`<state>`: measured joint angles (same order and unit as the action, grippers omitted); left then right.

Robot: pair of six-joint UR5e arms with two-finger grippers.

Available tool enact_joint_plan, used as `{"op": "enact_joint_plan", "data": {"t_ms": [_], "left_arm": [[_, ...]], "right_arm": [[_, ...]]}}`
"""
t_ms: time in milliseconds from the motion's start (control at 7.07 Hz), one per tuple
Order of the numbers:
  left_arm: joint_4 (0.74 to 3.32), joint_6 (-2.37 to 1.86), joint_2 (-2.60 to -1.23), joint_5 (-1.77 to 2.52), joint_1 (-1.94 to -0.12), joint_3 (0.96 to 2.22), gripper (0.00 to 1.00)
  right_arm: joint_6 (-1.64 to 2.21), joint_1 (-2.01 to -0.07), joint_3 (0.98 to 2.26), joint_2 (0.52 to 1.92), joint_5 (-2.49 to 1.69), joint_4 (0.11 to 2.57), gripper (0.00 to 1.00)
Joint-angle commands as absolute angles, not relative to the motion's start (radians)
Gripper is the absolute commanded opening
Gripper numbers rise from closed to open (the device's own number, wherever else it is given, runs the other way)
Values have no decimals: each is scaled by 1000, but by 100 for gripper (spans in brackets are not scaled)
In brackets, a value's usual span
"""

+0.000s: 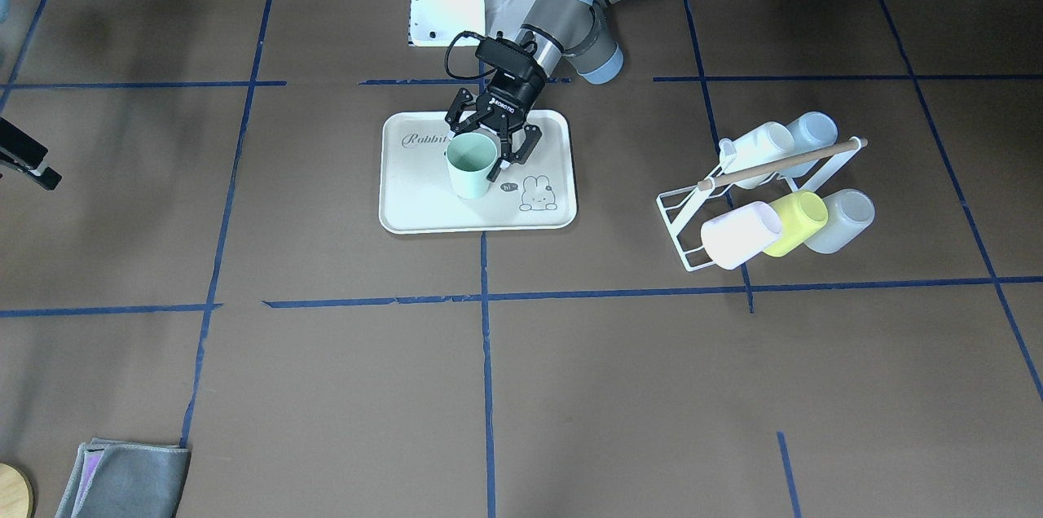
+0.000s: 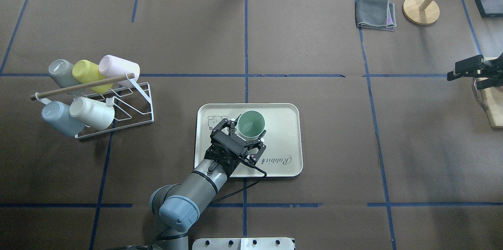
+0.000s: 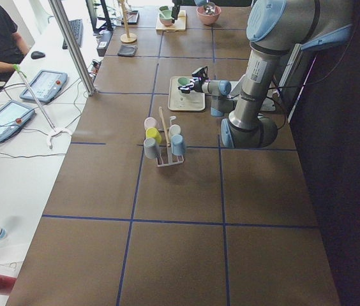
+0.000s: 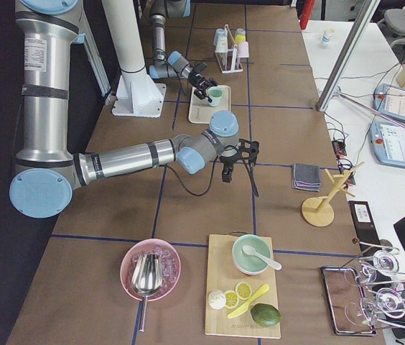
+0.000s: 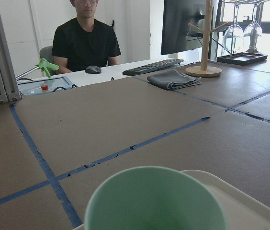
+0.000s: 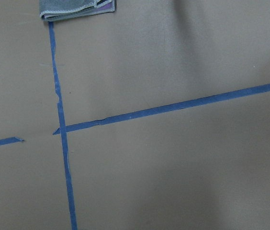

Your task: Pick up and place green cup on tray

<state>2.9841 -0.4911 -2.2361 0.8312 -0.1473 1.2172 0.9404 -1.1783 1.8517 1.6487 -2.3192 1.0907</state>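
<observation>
The green cup (image 1: 473, 168) stands upright and open-end up on the tray (image 1: 424, 208), near its middle. It also shows in the overhead view (image 2: 251, 122) on the tray (image 2: 283, 124). My left gripper (image 1: 471, 161) reaches in from the robot's side with a finger on each side of the cup, pads against its wall. In the left wrist view the cup's rim (image 5: 154, 201) fills the bottom and the fingers do not show. My right gripper (image 2: 451, 76) hovers far off at the table's right edge, empty; it is open.
A white wire rack (image 2: 133, 112) to the left holds several cups lying on their sides, including a yellow-green one (image 2: 87, 71). A folded grey cloth (image 2: 375, 14) and a wooden stand (image 2: 421, 9) sit at the far right. A cutting board (image 2: 495, 108) lies at the right edge.
</observation>
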Motion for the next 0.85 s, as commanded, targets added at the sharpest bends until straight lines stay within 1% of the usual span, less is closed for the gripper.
{"op": "enact_joint_plan", "data": {"t_ms": [0, 141, 283, 566, 707], "left_arm": [[2984, -483, -2235, 830, -147, 1221, 97], [2981, -477, -2235, 833, -147, 1247, 100], [2964, -473, -2217, 834, -149, 1334, 100], [2805, -390, -2192, 834, -150, 1557, 100], [2655, -388, -2192, 834, -152, 1660, 100]], "right_arm": [[942, -1180, 1853, 1649, -2322, 1091, 100], [942, -1178, 1853, 1649, -2322, 1091, 100], [942, -1180, 1855, 1648, -2322, 1091, 100], [940, -1180, 1855, 1649, -2324, 1091, 100], [940, -1180, 1856, 1652, -2324, 1091, 100]]}}
